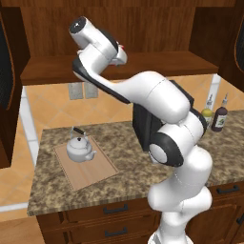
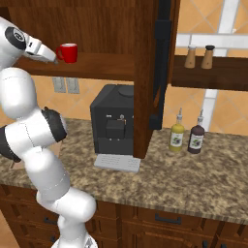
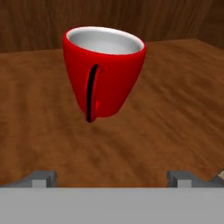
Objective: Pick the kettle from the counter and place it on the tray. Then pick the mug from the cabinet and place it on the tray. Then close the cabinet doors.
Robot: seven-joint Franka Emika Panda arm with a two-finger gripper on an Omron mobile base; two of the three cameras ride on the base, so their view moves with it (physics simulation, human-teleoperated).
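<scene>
We find the mug (image 3: 104, 72) upright on the cabinet (image 3: 175, 109) shelf, dead ahead at twelve o'clock of our gripper (image 3: 111, 177); handle edge-on toward us. Fingers spread wide, holding nothing.

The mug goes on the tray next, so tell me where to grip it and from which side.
Grip the mug across its body, just under the rim, coming in level from the open front of the cabinet shelf. It stands upright with its handle edge-on toward the gripper, so the open jaws can pass either side of the handle and close on the tapered red wall.
</scene>
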